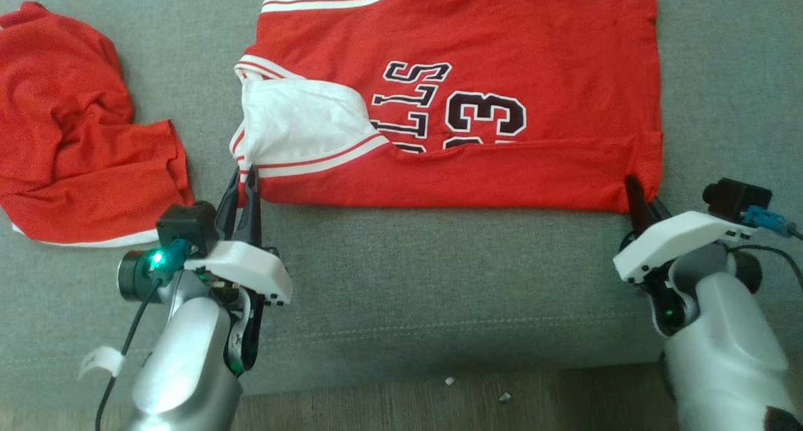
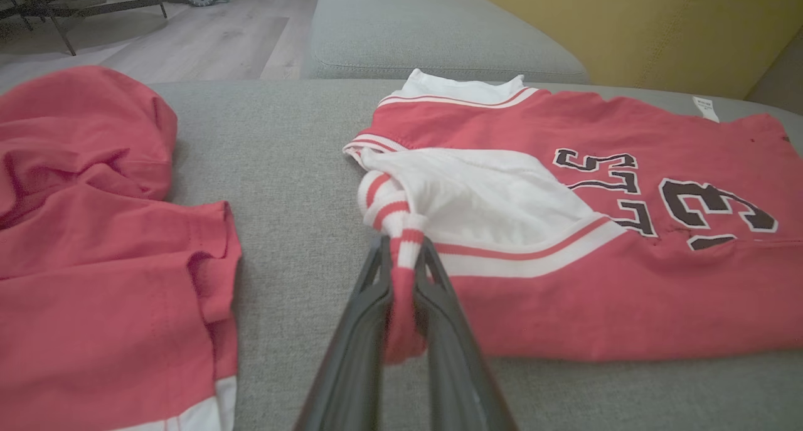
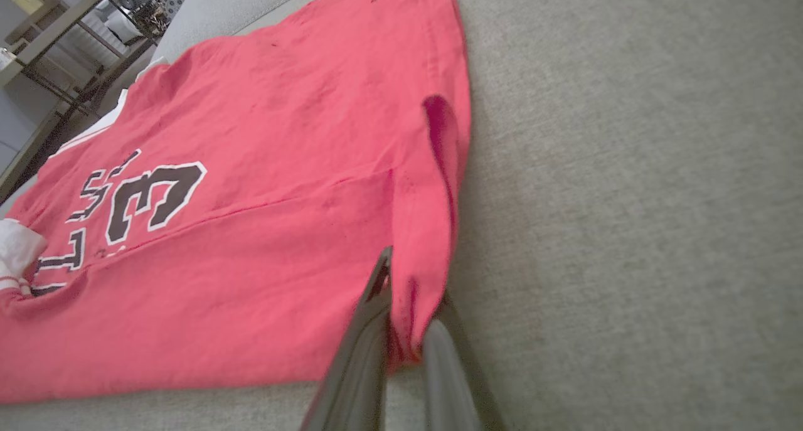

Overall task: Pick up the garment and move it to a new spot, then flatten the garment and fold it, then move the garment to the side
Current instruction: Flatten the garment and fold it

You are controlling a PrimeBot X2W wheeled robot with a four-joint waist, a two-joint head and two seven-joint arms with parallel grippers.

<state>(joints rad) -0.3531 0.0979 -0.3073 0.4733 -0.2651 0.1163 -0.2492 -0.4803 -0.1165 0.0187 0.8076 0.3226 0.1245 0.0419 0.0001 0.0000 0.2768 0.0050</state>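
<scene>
So the red jersey [image 1: 502, 54] lies flat on the grey sofa [image 1: 408, 280], printed side up, with its near edge folded over onto the lettering. The left gripper [image 2: 404, 243] has its jaws pressed together on the striped white-and-red trim at the jersey's near left corner, and the trim is bunched up between the fingers. The right gripper [image 3: 411, 280] is at the near right corner, jaws pinching the red hem. Off to the left, apart from the jersey, there's a crumpled red garment [image 1: 63, 136].
</scene>
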